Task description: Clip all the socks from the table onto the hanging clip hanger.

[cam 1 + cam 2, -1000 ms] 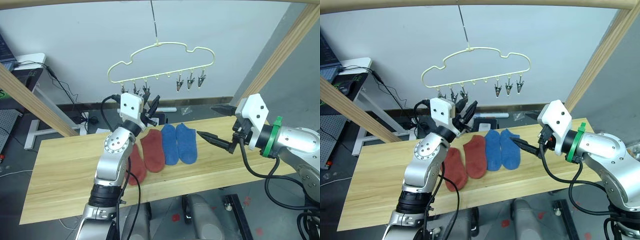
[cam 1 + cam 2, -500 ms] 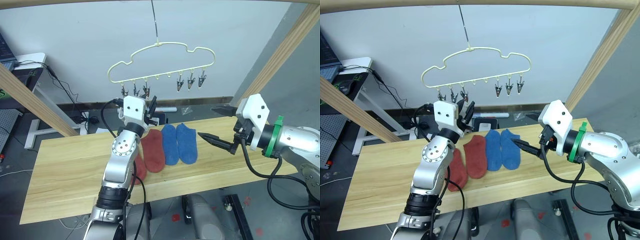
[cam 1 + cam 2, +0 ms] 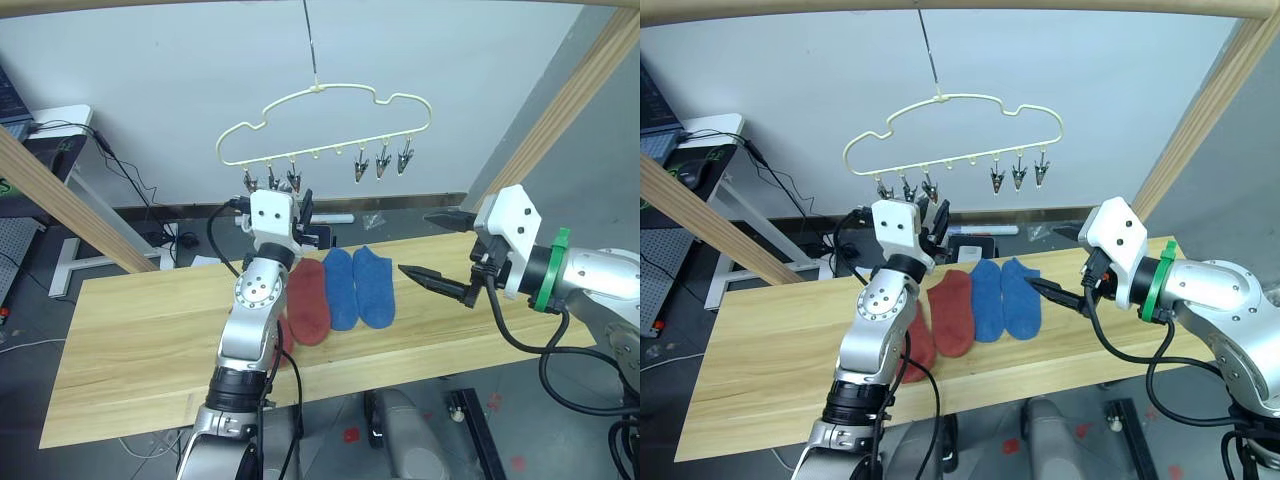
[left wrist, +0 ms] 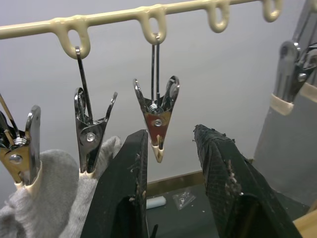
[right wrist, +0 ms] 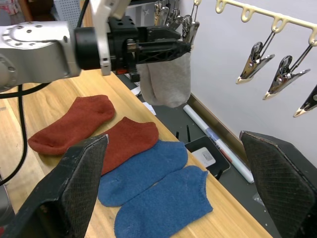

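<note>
The left hand (image 4: 171,148), fingers parted, sits just under the clip hanger (image 3: 322,125), while the released right hand (image 3: 432,250) hovers right of four socks (image 3: 340,290) on the worktop (image 3: 130,330), nearer them.

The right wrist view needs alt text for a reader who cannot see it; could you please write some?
A grey sock hangs from the pale-yellow clip hanger, with the left end effector at its clips. Below, two rust-red socks and two blue socks lie side by side on the wooden table.

no text, label or number can be read anywhere here.
</note>
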Robot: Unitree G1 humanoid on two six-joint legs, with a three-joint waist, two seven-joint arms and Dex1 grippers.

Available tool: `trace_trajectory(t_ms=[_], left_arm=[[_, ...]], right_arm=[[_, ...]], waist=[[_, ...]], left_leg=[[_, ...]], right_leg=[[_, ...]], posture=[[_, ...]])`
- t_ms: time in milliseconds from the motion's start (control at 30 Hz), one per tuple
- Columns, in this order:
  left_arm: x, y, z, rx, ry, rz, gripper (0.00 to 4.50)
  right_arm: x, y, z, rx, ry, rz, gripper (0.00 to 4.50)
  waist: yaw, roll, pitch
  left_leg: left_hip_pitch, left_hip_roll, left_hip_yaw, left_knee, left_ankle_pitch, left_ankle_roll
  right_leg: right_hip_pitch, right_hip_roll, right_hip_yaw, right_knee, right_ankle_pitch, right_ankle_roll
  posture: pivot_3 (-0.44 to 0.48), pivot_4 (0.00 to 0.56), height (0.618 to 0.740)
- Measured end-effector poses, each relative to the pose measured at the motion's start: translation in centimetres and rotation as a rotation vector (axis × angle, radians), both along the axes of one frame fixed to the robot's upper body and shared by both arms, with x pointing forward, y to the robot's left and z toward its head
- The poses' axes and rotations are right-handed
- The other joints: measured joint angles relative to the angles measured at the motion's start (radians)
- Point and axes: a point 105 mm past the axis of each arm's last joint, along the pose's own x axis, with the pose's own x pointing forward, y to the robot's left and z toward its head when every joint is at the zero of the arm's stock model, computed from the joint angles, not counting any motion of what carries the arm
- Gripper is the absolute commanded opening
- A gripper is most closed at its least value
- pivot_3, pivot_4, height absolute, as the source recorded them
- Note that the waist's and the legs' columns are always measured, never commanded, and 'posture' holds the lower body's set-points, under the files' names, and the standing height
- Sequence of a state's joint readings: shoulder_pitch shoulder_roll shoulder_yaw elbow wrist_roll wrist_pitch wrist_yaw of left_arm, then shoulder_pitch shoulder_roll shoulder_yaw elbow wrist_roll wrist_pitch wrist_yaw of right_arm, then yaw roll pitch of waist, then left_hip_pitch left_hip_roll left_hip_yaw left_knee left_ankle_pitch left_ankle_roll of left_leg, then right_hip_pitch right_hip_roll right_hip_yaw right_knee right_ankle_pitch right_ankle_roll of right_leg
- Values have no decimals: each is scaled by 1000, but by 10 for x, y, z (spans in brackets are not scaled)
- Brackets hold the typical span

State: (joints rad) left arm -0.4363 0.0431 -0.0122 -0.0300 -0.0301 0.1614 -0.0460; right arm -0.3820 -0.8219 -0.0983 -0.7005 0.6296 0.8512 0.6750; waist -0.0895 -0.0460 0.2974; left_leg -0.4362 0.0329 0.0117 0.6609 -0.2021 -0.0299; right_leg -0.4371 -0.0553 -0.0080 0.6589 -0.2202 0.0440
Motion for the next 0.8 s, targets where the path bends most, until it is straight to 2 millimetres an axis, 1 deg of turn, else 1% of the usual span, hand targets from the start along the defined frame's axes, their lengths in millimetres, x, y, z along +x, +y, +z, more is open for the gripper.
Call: trace_trajectory(t_ms=[100, 267, 800], left_arm=[[2, 5, 5, -16, -19, 28, 1615], [6, 2, 11, -36, -32, 38, 1615], [4, -5, 15, -90, -58, 52, 1615]], right_arm=[[0, 0, 0, -1, 2, 2, 4500], [-1, 0, 0, -6, 5, 5, 4500], [-2, -1, 0, -22, 12, 14, 4500]], waist=[[0, 0, 0], [0, 0, 0], [0, -1, 0]], left_leg=[[0, 0, 0, 0, 0, 0], [-1, 0, 0, 0, 0, 0], [-2, 0, 0, -1, 0, 0]], right_leg=[[0, 0, 0, 0, 0, 0], [0, 0, 0, -1, 0, 0], [0, 0, -1, -4, 0, 0]], posture=[[-258, 286, 740], [-260, 287, 740], [-262, 292, 740]])
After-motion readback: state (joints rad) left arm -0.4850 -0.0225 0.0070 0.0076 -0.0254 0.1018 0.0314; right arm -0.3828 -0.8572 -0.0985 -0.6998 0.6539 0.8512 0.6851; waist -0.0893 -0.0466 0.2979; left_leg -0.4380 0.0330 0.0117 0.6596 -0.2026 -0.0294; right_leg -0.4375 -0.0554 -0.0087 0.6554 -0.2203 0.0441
